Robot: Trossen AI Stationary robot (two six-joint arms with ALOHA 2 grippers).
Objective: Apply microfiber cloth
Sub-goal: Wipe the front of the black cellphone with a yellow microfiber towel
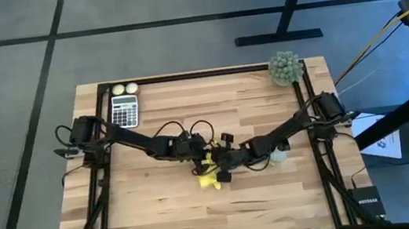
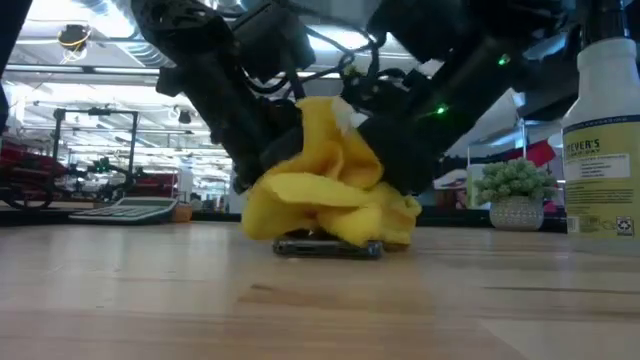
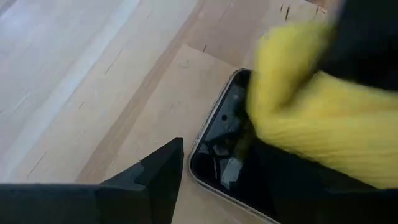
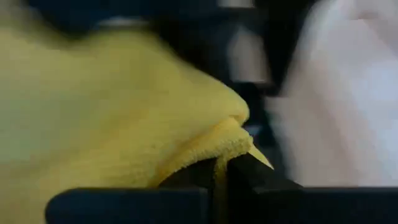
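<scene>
The yellow microfiber cloth (image 2: 325,190) lies bunched on a black smartphone (image 3: 217,149), which lies flat on the wooden table (image 1: 162,215) near its middle. My right gripper (image 4: 222,165) comes in from the table's right and is shut on the cloth. My left gripper (image 1: 201,150) comes from the left and is open. Its one visible finger (image 3: 163,177) stands just beside the phone's corner; the other finger is hidden. In the low view both arms hang over the cloth. My right gripper pinches a folded edge of the cloth (image 4: 233,140) between its two fingers. The rest of the cloth bulges ahead of the fingers and its lower folds (image 2: 310,225) rest on the phone. My left gripper: I cannot tell whether its finger touches the phone.
A calculator (image 1: 125,111) and two small round jars lie at the far left corner. A small potted plant (image 1: 285,68) stands at the far right. A spray bottle (image 2: 605,140) stands right of the right arm. Bare wood lies along the near edge.
</scene>
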